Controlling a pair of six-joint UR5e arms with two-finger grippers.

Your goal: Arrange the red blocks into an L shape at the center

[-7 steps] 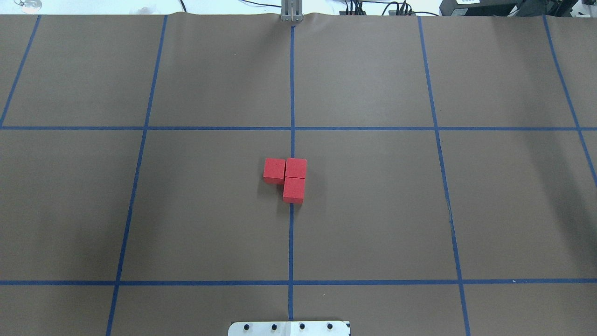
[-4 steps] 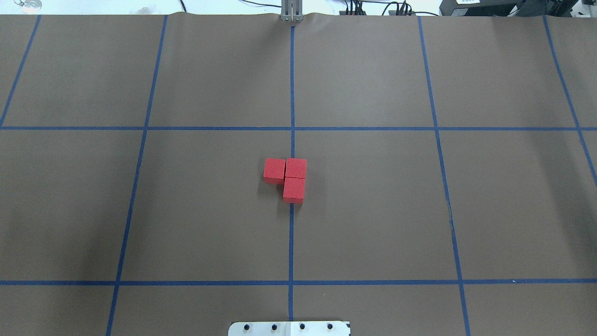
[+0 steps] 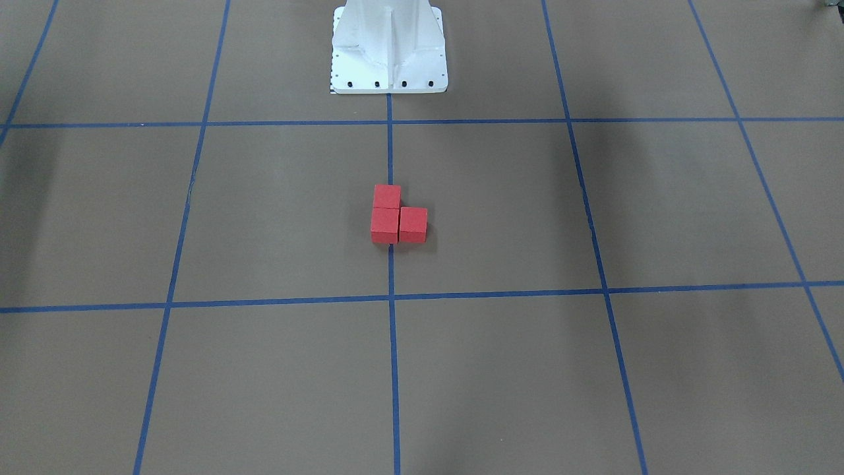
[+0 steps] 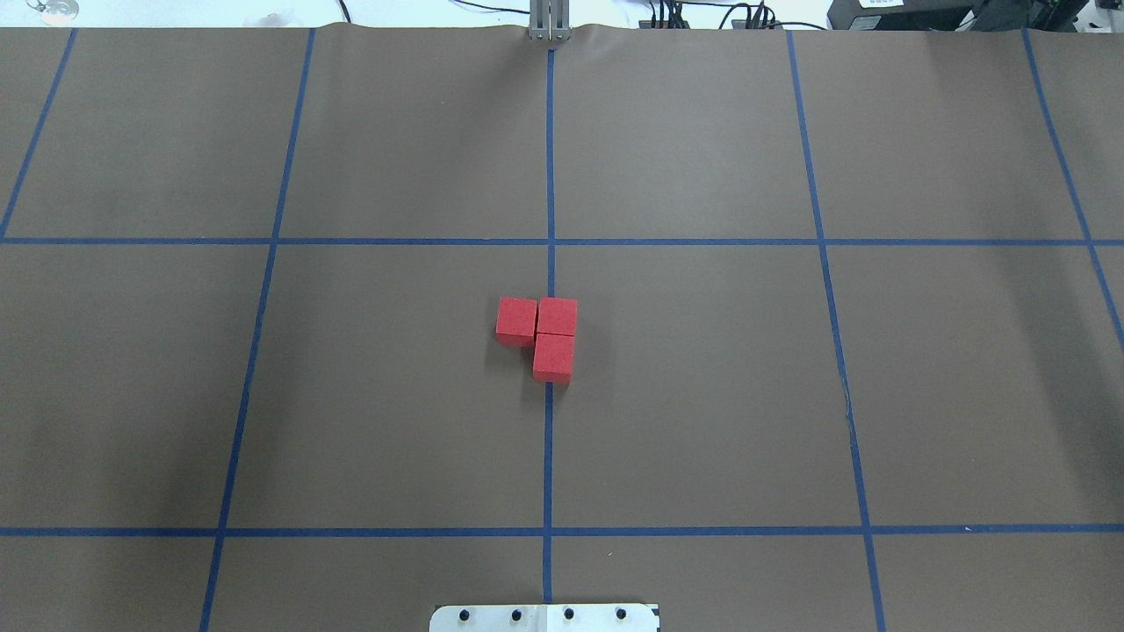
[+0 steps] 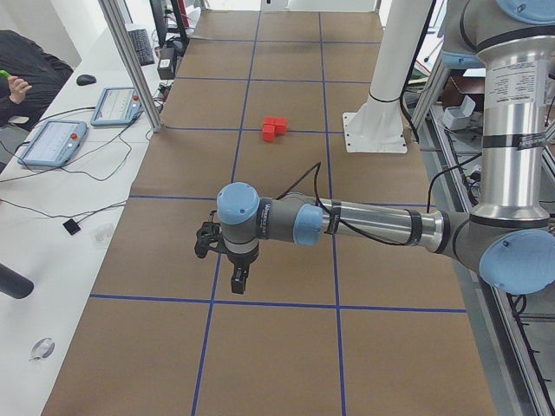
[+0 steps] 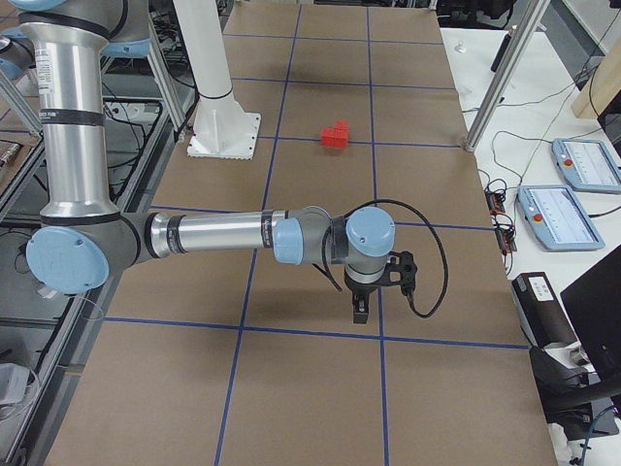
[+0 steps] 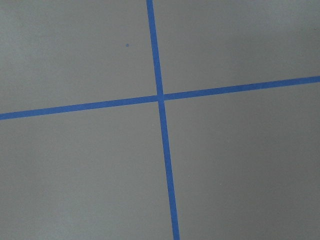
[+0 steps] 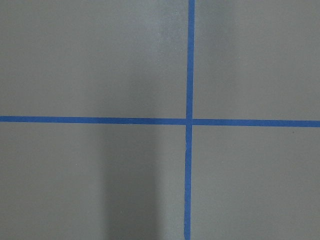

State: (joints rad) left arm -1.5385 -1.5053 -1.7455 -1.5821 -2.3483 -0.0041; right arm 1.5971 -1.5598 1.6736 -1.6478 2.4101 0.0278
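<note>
Three red blocks (image 4: 538, 333) sit touching in an L on the centre line of the brown table. One (image 4: 516, 319) is at the left, one (image 4: 557, 316) forms the corner, one (image 4: 552, 357) lies nearer the robot. They also show in the front view (image 3: 397, 216), the left view (image 5: 274, 128) and the right view (image 6: 336, 134). My left gripper (image 5: 238, 279) hangs over the table far from the blocks. My right gripper (image 6: 359, 311) does the same at the other end. They show only in the side views, so I cannot tell whether they are open or shut.
The robot's white base (image 3: 388, 46) stands at the table's near edge. Blue tape lines (image 4: 549, 439) grid the brown cover. Teach pendants (image 5: 50, 142) and cables lie on the side bench, and a person sits there (image 5: 26, 74). A metal post (image 6: 503, 73) stands beside the table.
</note>
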